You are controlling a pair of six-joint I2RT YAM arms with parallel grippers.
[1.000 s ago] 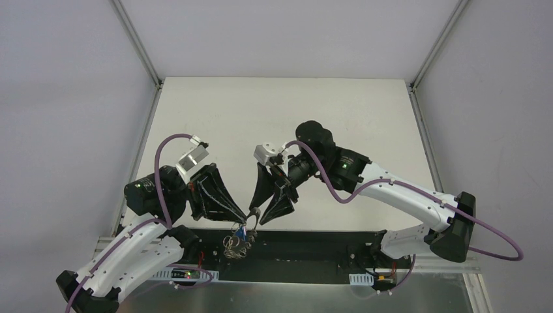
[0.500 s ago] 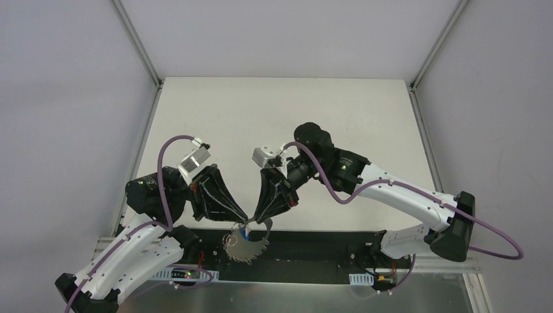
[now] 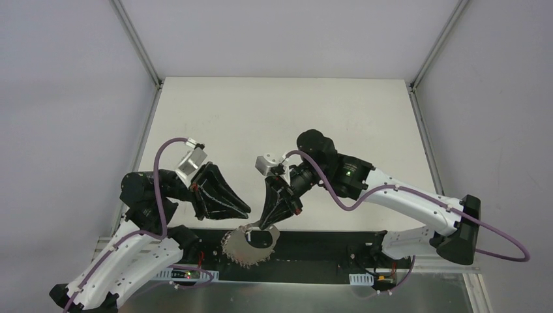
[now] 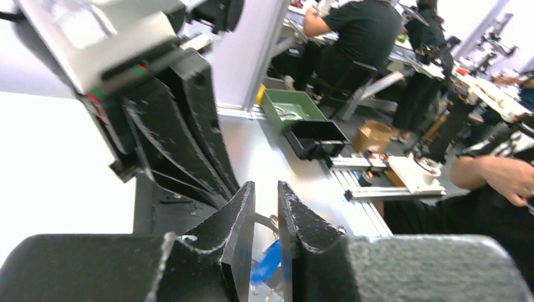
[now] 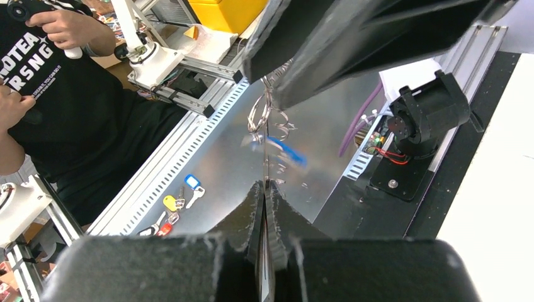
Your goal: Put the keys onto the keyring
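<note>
Right wrist view has the ring (image 5: 267, 141) edge-on, a flat plate running straight up from between the right gripper's (image 5: 266, 186) closed tips, which pinch its rim. The blue key (image 5: 291, 153) hangs blurred just beside the plate, among the small loops (image 5: 258, 116), and I cannot tell whether it is already threaded on or only dangling against them. From above, the ring hangs off that gripper's tip over the black strip (image 3: 313, 244) at the table's (image 3: 280, 117) near edge. The left gripper (image 4: 266, 187) sits close by the ring's upper part with its jaws a narrow slit apart, clamping nothing that I can see; the key shows past them, low in its own view. To my eye the step in hand is passing the ring from the left gripper to the right. Working the key along looks best done with the right holding the ring steady and upright, while the left closes on the key's blue head, not the loops, and slides gently, since the flat plate may twist or slip.
</note>
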